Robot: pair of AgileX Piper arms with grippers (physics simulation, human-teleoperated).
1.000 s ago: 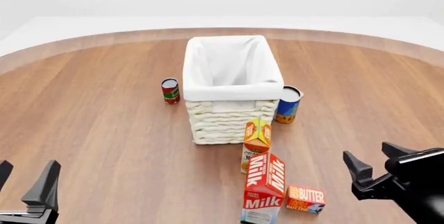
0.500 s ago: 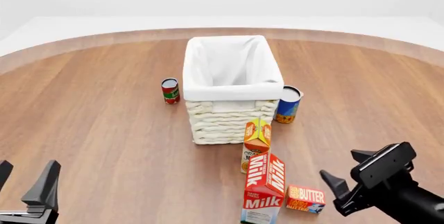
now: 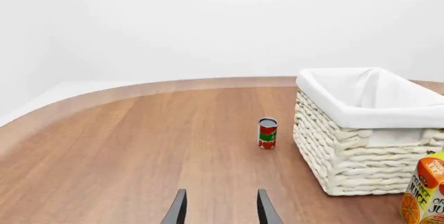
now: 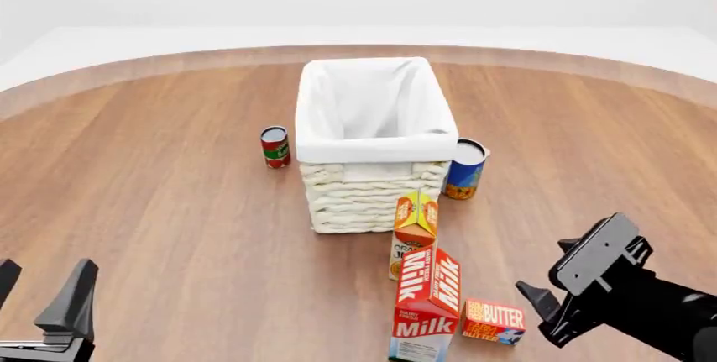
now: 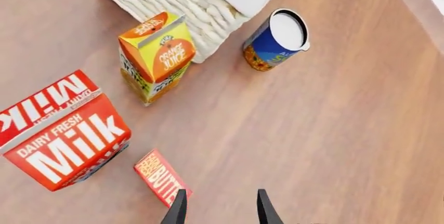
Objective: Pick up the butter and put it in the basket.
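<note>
Butter (image 4: 494, 322) "BUTTER" (flat on table) | carton (image 4: 427, 305) "Milk" | right gripper (image 5: 218, 207) spread, empty | left gripper (image 3: 218, 208) spread, empty

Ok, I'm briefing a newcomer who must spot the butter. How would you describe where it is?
Start at the big white basket; two cartons stand in front of it. Just right of the nearer, red milk carton lies the butter: the only small flat box, red-orange with white lettering.

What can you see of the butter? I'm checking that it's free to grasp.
The butter is a small flat red-orange box with white lettering, yellow print and a blue edge. It lies flat on the wooden table, just right of the milk carton, near it. The open right gripper hovers beside it, not touching.
</note>
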